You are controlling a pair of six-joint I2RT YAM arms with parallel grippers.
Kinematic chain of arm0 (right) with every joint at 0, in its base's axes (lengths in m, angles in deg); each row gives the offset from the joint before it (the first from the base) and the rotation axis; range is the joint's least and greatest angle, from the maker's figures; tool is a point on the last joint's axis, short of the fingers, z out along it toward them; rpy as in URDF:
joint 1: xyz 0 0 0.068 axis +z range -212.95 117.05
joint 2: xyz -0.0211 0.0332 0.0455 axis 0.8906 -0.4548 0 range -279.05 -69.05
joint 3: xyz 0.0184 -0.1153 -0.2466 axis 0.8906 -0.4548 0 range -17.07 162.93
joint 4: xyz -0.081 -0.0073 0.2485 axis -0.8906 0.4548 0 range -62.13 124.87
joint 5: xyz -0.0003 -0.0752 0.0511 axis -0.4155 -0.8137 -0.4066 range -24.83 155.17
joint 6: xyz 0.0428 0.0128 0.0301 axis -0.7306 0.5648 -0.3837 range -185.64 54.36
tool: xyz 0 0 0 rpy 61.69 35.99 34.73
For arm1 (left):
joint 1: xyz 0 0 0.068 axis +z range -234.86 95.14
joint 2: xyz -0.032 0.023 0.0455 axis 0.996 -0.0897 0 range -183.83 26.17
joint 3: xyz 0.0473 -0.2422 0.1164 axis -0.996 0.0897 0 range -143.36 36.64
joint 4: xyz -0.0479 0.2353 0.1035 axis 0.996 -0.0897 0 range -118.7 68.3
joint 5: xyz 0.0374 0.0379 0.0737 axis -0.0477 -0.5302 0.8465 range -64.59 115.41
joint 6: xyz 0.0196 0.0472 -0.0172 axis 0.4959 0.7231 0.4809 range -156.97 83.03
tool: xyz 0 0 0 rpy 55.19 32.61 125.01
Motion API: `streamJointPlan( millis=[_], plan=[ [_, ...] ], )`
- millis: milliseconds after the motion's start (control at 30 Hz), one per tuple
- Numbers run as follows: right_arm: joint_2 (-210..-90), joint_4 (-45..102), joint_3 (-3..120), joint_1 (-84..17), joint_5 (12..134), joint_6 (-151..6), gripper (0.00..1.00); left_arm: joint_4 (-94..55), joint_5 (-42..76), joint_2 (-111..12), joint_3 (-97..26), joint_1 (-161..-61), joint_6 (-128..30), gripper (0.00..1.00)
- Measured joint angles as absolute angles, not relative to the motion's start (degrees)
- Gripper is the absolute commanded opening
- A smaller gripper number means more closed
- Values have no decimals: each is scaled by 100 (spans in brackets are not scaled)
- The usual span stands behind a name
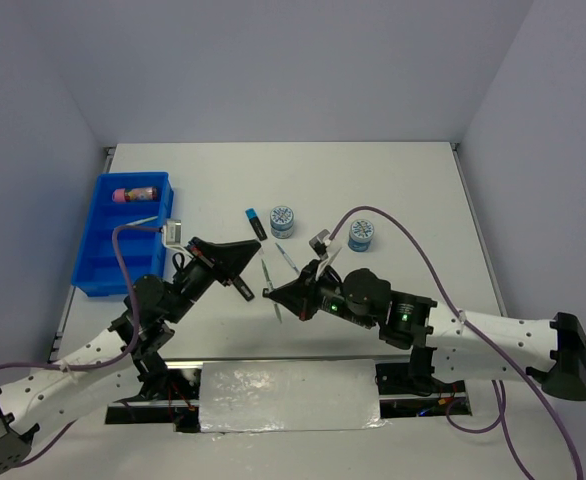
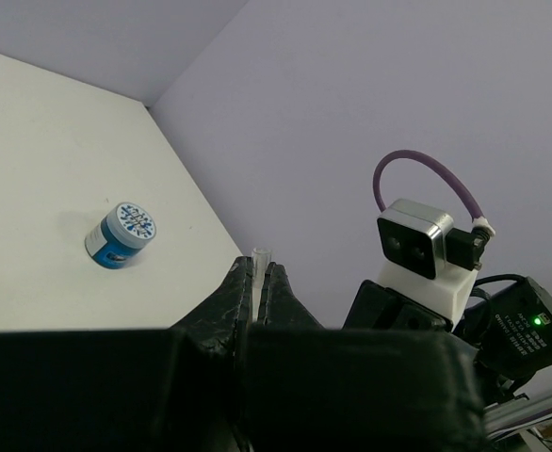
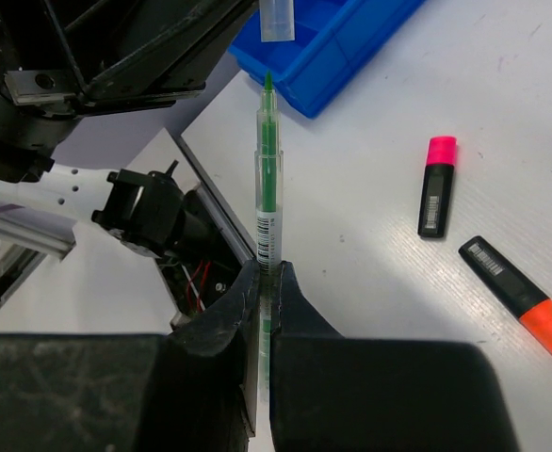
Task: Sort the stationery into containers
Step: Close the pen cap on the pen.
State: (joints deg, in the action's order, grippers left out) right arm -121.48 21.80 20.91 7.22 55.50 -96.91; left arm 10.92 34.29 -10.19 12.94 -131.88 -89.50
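My right gripper (image 3: 268, 268) is shut on a thin green pen (image 3: 267, 188), which sticks out past the fingers with its bare tip forward. My left gripper (image 2: 259, 268) is shut on a small clear pen cap (image 2: 260, 256). In the right wrist view the cap (image 3: 278, 19) hangs just beyond the pen tip, apart from it. In the top view the two grippers (image 1: 256, 247) (image 1: 267, 292) meet near the table's middle front. The blue tray (image 1: 123, 235) at the left holds a pink tube (image 1: 136, 193).
Two blue-white jars (image 1: 282, 220) (image 1: 361, 235), a blue-capped highlighter (image 1: 256, 222) and a thin pen (image 1: 286, 258) lie mid-table. A pink-capped highlighter (image 3: 436, 188) and an orange-capped one (image 3: 521, 297) lie under the left gripper. One jar shows in the left wrist view.
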Motion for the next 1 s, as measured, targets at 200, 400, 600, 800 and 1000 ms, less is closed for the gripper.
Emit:
streamJointPlan(
  millis=[200, 400, 600, 800, 1000],
  plan=[
    [-12187, 2226, 2104, 722, 5550, -9691, 0, 1145, 3414, -1052, 1294, -13188, -8963, 0],
    [-12187, 2257, 2159, 726, 5504, -9691, 0, 1271, 3399, -1058, 1294, -13188, -8965, 0],
    [-12187, 2302, 2174, 729, 5434, -9691, 0, 1304, 3348, -1122, 1294, -13188, -8965, 0],
    [-12178, 2316, 2204, 731, 5373, -9691, 0, 1306, 3340, -1135, 1296, -13188, -8965, 0],
    [-12178, 2331, 2228, 731, 5309, -9689, 0, 1309, 3274, -1165, 1302, -13188, -8965, 0]
  ],
)
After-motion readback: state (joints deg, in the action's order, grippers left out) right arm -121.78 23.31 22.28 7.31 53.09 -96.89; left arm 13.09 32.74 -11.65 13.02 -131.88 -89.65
